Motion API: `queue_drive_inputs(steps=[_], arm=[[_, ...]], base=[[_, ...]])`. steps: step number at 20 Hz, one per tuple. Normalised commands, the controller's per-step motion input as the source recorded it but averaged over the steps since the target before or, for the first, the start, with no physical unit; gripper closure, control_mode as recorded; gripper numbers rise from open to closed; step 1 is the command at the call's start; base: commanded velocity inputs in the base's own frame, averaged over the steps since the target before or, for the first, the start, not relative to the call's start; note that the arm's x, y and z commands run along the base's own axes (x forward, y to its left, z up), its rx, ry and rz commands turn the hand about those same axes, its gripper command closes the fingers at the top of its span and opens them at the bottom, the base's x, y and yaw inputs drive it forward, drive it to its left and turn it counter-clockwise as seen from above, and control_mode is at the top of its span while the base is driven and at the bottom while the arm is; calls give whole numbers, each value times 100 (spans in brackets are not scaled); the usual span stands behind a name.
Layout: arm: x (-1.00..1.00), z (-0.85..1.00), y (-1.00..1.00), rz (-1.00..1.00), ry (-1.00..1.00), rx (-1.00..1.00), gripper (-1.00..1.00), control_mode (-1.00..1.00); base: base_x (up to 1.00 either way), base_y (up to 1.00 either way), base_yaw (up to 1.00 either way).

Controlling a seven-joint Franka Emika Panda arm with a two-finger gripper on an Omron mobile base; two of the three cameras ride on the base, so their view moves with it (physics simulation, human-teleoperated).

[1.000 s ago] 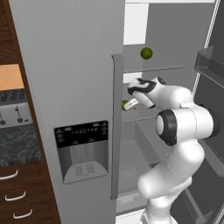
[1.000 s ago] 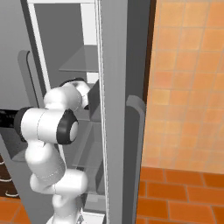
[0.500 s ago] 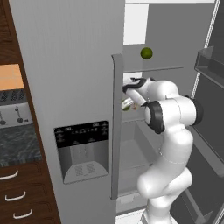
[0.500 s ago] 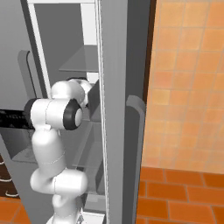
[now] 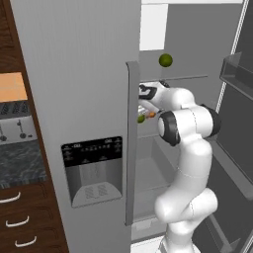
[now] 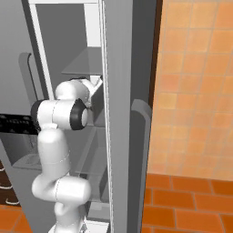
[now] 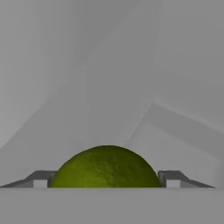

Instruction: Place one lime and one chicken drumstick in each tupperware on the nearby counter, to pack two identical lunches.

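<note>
My gripper (image 5: 143, 116) reaches into the open fridge at the middle shelf. A green lime (image 7: 106, 168) sits between its two fingertips (image 7: 40, 179). No gap shows on either side, so the jaws are closed on it. In the left base view this lime (image 5: 141, 119) shows just past the door edge, with a small orange bit (image 5: 151, 114) beside it that I cannot identify. A second lime (image 5: 165, 60) lies on the shelf above. The tupperware is out of view. The dark marbled counter (image 5: 17, 163) shows at the far left.
The closed grey fridge door with its dispenser (image 5: 91, 170) and tall handle (image 5: 131, 143) stands just left of the arm. The open door with its bins (image 5: 237, 74) is on the right. A silver toaster (image 5: 10, 131) sits on the counter above wood drawers (image 5: 20, 222).
The arm has pushed deeper into the fridge, with the elbow swinging left towards the shelf. The jaws have narrowed a little around the lime.
</note>
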Motion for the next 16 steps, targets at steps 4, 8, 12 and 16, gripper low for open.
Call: queue_drive_inputs(steps=[4,8,12,16], arm=[[-76,-21,-19,-6,5,-1,100,-100],[-100,-71,-28,-1,-17,-9,100,-100],[-100,-68,-4,-1,-37,-14,100,-100],[-100,29,-23,-4,-21,0,100,-100]], base=[[0,0,0],[0,0,0],[0,0,0],[0,0,0]])
